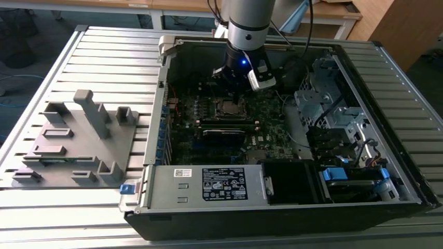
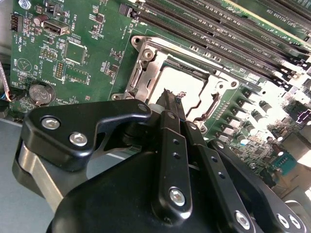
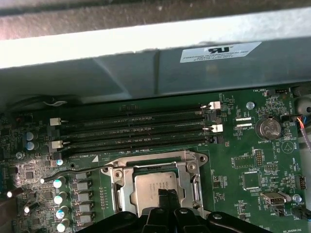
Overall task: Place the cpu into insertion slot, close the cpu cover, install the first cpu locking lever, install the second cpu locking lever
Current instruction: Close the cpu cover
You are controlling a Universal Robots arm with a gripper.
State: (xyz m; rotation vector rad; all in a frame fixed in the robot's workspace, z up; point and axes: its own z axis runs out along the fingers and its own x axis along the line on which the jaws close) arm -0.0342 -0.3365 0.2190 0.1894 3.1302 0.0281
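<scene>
Cpu (image 3: pixel 154 187): lying in the slot (image 2: pixel 137 73), pale face framed by the cover (image 3: pixel 190 184), seemingly flat around it. Gripper (image 2: pixel 171 94) poised right over that face, fingers (image 2: pixel 167 127) pressed together, nothing seen between them.

Possible trouble, from the exterior view's left:
- Fixture (image 1: pixel 76 140) on the table (image 1: pixel 111 62), well apart from the work. No likely trouble there.
- Case wall (image 1: pixel 161 104) nearer in. Little room for the arm (image 1: pixel 248 21) to swing wide.
- In the middle, the main risk: closed tips bearing down on a chip not seated square, with damage to the contacts beneath.
- Also there, a skid off the face onto the cover's edge, marking it or nudging it askew.
- Memory strips (image 3: pixel 131 128) just beside the slot, their clips easy to clip with the broad gripper body.
- Cage (image 1: pixel 313 98) toward the exterior view's right, near the arm. A snag is possible on any sideways move.

Hard to make out:
- Thin dark rod (image 3: pixel 73 171) beside the slot, perhaps a locking lever. Latched or free, impossible to tell.
- One edge of the slot and cover hidden behind the gripper in both wrist views.
- Tips touching the cpu or just above it: not decidable.
- Cover's catch, if any, out of sight.
</scene>
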